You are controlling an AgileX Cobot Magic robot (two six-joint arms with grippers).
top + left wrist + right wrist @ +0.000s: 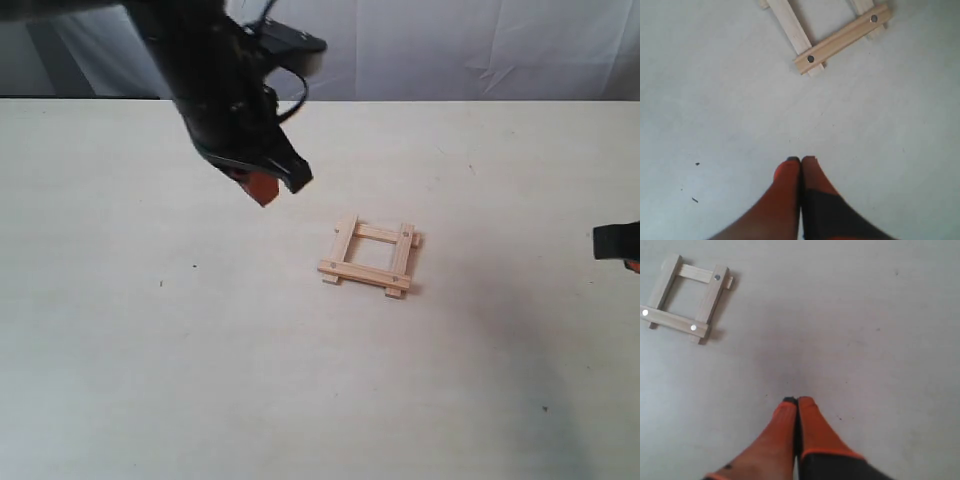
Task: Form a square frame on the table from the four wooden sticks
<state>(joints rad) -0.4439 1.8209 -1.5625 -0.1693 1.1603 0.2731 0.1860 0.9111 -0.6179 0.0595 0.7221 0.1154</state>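
Four pale, flat sticks (345, 243) lie as a small open square frame (365, 276) near the middle of the beige table (150, 380), overlapping at the corners with their ends jutting out, slightly skewed to the table edge, small dark dots near some ends.

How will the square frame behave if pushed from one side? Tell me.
The square frame may skew or separate: its sticks just overlap at corners, though the dots there might be fasteners. Flat, thin wood: likely light, stiff, won't roll.
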